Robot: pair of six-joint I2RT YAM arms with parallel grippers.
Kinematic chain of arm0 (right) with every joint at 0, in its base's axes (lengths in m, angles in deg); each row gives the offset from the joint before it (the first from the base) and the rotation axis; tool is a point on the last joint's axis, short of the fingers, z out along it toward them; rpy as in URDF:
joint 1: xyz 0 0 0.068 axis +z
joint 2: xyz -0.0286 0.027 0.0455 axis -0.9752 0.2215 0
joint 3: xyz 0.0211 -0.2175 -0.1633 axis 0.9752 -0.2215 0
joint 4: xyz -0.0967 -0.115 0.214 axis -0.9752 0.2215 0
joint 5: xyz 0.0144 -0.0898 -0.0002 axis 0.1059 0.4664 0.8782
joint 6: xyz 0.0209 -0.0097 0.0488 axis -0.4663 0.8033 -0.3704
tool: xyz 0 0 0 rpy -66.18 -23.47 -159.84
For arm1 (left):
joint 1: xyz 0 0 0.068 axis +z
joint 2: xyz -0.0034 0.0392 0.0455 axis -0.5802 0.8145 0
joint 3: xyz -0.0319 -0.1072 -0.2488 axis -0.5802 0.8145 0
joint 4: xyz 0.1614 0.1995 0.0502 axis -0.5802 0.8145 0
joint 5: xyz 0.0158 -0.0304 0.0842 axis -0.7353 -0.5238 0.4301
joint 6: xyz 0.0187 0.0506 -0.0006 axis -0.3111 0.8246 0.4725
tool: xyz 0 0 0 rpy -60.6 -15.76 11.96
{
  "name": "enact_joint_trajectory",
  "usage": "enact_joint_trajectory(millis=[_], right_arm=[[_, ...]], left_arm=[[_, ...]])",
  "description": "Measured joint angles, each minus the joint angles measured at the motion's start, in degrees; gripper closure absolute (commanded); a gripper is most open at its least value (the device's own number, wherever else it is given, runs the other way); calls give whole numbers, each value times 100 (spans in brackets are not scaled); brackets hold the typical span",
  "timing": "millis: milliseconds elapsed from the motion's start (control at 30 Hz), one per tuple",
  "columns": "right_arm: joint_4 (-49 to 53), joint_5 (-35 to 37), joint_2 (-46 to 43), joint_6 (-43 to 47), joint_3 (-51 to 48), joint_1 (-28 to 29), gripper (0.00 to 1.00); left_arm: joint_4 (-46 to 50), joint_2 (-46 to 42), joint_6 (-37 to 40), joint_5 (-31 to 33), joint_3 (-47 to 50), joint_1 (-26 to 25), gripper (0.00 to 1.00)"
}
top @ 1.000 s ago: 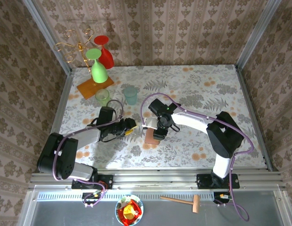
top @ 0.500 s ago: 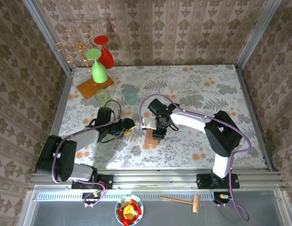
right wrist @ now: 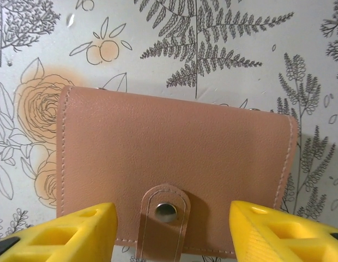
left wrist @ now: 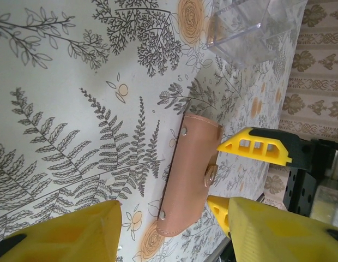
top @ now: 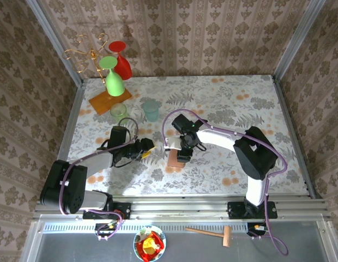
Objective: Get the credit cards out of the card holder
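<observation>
From above, a wooden mallet (top: 212, 233) and a bowl (top: 150, 244) of coloured pieces are seen nearest, below the patterned table (top: 240, 103). Farther in, the card holder (top: 173, 160) lies flat on the table near its middle, with the right gripper (top: 181, 155) set over it and the left gripper (top: 150, 147) near it to the left, not touching it.

The right wrist view adds that the card holder (right wrist: 174, 164) is closed with its strap snapped. The right gripper (right wrist: 171, 218) is spread about half open astride the strap, gripping nothing. Contact with the leather cannot be told.

In the left wrist view the left gripper (left wrist: 171, 218) is likewise held about half open and empty. The card holder (left wrist: 188, 174) is seen just beyond it, and a clear tray (left wrist: 251, 27) farther off.

Farthest from above, two pale cups (top: 151, 110) and a glass rack (top: 110, 101) stand at the far left.
</observation>
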Motion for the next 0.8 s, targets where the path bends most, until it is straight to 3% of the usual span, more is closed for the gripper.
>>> enact_joint_trajectory(millis=[333,800], right_arm=[[-90,-2,101,2,0,2,50],[-109,-42,107,-59,0,39,81]], left_arm=[[4,0,0,-4,0,50,45],[-28,46,2,-87,-7,50,42]])
